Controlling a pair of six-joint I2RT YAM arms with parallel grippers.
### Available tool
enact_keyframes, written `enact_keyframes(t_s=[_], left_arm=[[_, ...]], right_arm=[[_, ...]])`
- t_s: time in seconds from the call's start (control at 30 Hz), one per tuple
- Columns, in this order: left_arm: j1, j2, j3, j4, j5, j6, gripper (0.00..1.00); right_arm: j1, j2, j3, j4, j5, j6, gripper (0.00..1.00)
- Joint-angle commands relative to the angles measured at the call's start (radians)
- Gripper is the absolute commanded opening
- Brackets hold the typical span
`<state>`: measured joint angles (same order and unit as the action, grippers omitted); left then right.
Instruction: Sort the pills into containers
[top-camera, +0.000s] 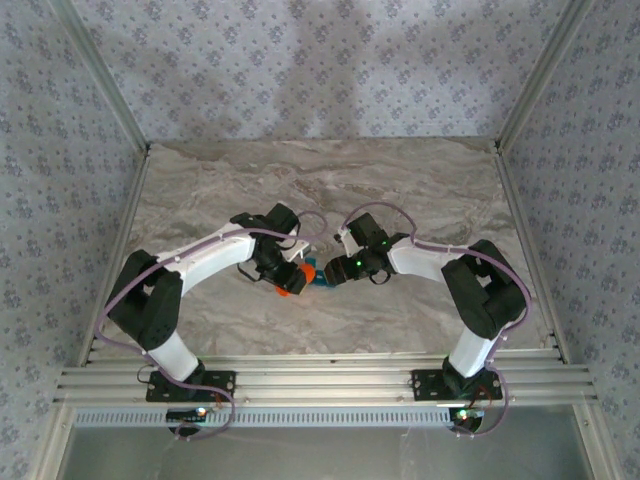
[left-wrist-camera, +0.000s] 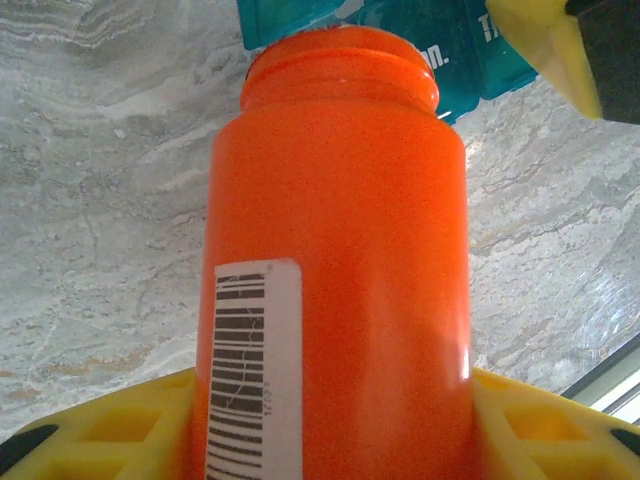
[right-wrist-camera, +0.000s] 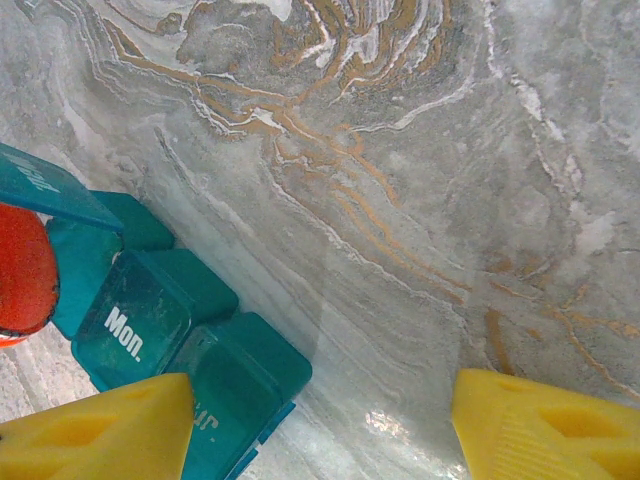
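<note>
Orange plastic is sitting between yellow fingers in my left wrist view: the left gripper (left-wrist-camera: 330, 435) is grasping the orange bottle (left-wrist-camera: 340, 250), whose neck is pointing at the teal containers (left-wrist-camera: 400, 40) along the frame's upper edge. From the right wrist, I am seeing the containers lying lower left on the marble table (right-wrist-camera: 420, 150). The right gripper (right-wrist-camera: 320, 430) is standing released, one finger (right-wrist-camera: 90, 430) overlapping the strip.
</note>
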<state>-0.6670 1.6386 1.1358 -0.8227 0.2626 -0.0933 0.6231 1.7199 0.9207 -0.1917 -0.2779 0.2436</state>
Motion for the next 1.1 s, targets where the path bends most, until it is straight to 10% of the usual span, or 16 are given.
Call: enact_keyframes(t_s=[0.0,1.07], left_arm=[[0.01,0.009,0.042,-0.055,0.012,0.026,0.0],[0.015,0.086,0.118,-0.125,0.023,0.059,0.0]], right_arm=[[-0.004,0.058,-0.02,-0.006,0.022,0.01,0.71],[-0.004,0.062,-0.022,-0.003,0.017,0.013,0.71]])
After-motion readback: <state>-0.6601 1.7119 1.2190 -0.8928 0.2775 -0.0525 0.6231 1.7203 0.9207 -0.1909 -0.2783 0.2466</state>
